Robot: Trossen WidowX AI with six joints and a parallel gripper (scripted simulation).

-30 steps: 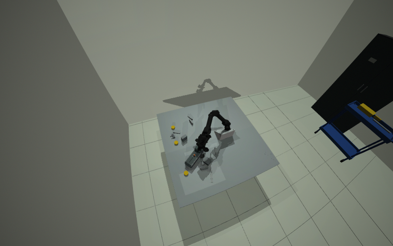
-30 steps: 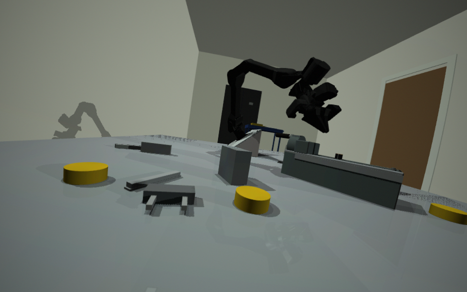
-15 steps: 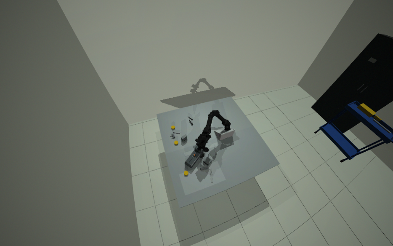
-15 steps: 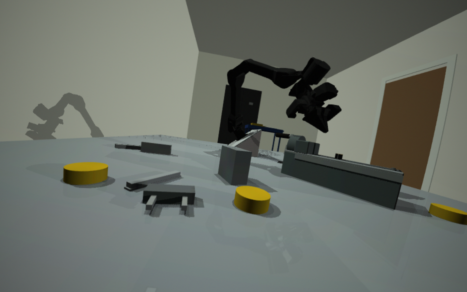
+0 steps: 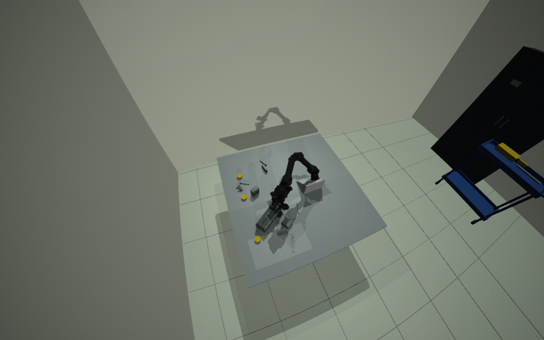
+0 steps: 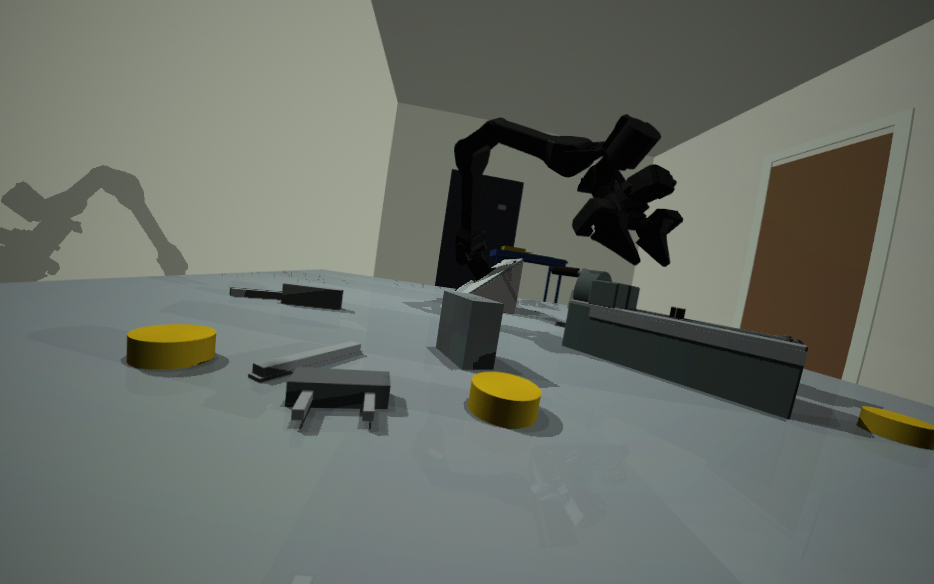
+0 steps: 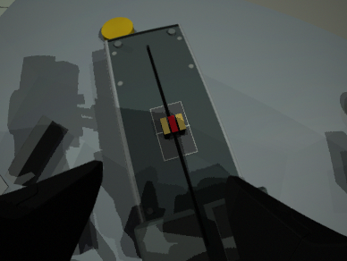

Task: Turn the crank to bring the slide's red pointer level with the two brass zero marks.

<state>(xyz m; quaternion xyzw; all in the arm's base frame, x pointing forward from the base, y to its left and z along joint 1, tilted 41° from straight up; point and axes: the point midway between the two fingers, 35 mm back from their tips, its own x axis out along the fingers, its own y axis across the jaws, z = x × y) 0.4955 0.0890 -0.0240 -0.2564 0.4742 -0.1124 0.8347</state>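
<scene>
The machine, a long grey-green box [image 5: 262,223] [image 6: 688,371] [image 7: 134,94], has a dark slot along its top. In the wrist view, the slide's red pointer [image 7: 173,123] lies between the left brass mark [image 7: 165,127] and the right brass mark [image 7: 181,121]. It looks about level with them; a very small offset cannot be ruled out. The dark crank handle [image 6: 564,271] sticks out sideways from a round grey wheel [image 6: 593,284] at the machine's far end. My gripper [image 6: 652,263] [image 7: 165,178] is open and empty, above the machine and clear of the handle. The handle is not visible in the wrist view.
Yellow discs [image 5: 257,239] [image 6: 504,399] [image 7: 117,28] lie around the machine. A grey block [image 5: 254,191] [image 6: 468,330], a pronged piece [image 6: 337,389] and a thin bar [image 6: 309,359] lie to its side. A pale wedge [image 5: 314,186] stands by the arm's base.
</scene>
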